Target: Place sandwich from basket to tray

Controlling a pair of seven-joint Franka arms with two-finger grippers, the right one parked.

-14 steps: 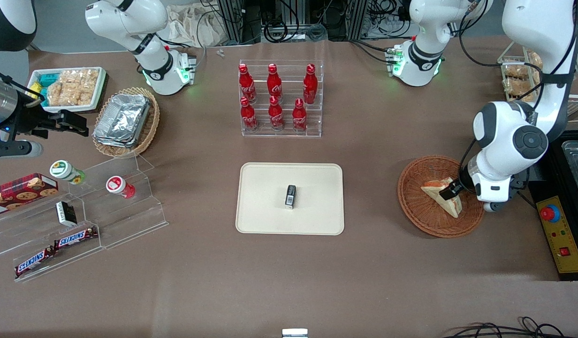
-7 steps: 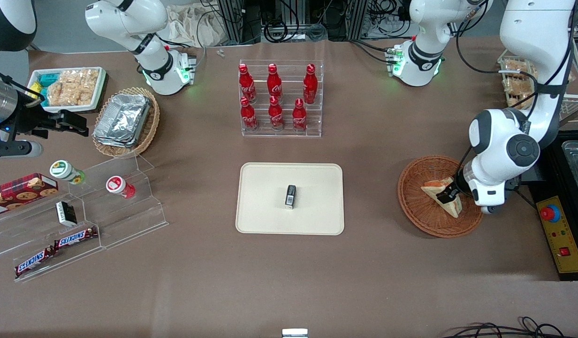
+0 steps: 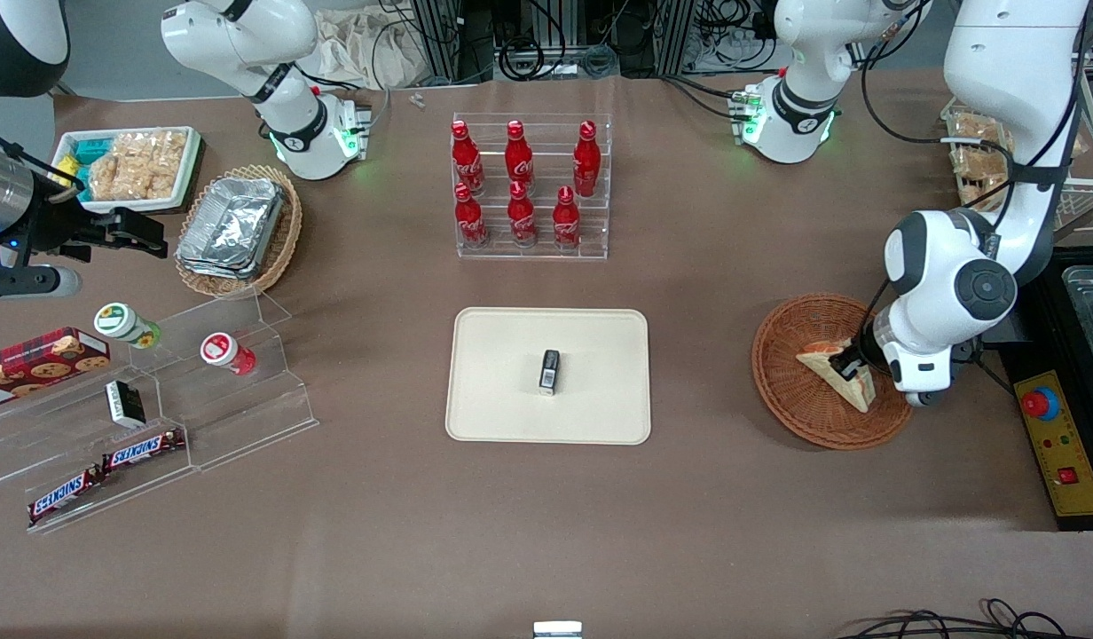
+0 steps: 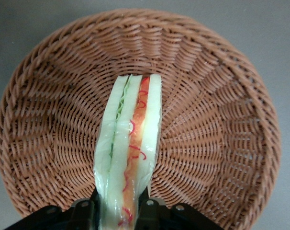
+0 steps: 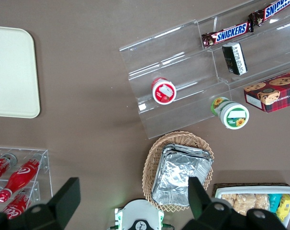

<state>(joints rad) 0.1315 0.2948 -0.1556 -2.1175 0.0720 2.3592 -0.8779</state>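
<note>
Left gripper (image 4: pixel 120 211) is clamping the clear-wrapped triangular sandwich (image 4: pixel 129 153), which is sitting inside the round reddish-brown wicker basket (image 3: pixel 790 390); cream rectangular tray (image 3: pixel 493 390) is holding a small dark box (image 3: pixel 549 371).

A brown-covered table (image 3: pixel 546 532) fills the scene, with tangled black cables (image 3: pixel 546 35) along its top edge.

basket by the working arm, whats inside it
Only the sandwich lies in the basket, with the pincer shut on one end of it. The weave under the sandwich is covered, so anything beneath it cannot be seen.
</note>
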